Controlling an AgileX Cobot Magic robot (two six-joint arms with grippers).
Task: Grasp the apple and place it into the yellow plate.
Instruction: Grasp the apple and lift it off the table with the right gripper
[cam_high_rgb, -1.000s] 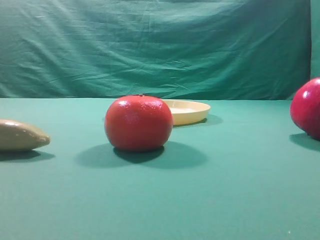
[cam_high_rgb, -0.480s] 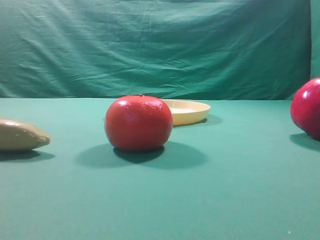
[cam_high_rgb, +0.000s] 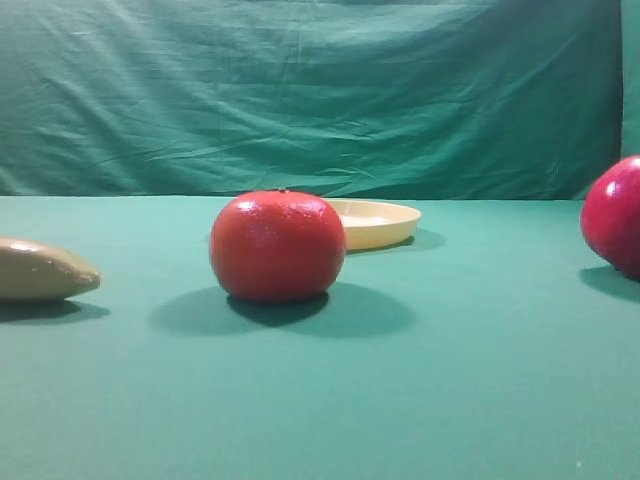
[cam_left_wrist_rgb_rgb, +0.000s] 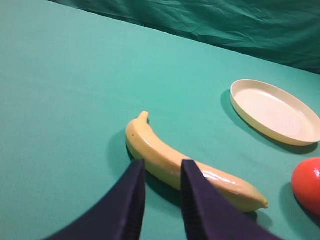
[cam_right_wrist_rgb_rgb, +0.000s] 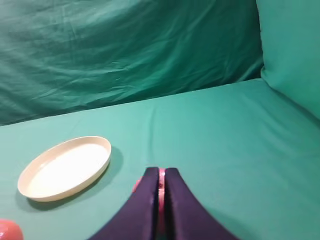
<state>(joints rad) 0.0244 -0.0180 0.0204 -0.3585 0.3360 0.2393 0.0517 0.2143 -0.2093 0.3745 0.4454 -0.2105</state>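
Right claw (cam_right_wrist_rgb_rgb: 159, 176): fingers nearly together above apple (cam_high_rgb: 614, 215), not gripping | left claw (cam_left_wrist_rgb_rgb: 162, 167): slightly parted over banana (cam_left_wrist_rgb_rgb: 186, 169) | apple at table's right edge, well apart from yellow plate (cam_high_rgb: 385, 222) | risk: my unopened fingers nudge apple away; orange fruit (cam_high_rgb: 277, 246) beside plate invites mistaken pick.

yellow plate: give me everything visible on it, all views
The yellow plate is a shallow round dish, pale yellow, smooth and plastic-looking, with a low flared rim. It lies flat and upright on the green cloth, empty, with nothing touching it. In the exterior view the orange-red fruit hides its left part from in front. The left wrist view shows it beyond the banana; the right wrist view shows it left of the end effector.
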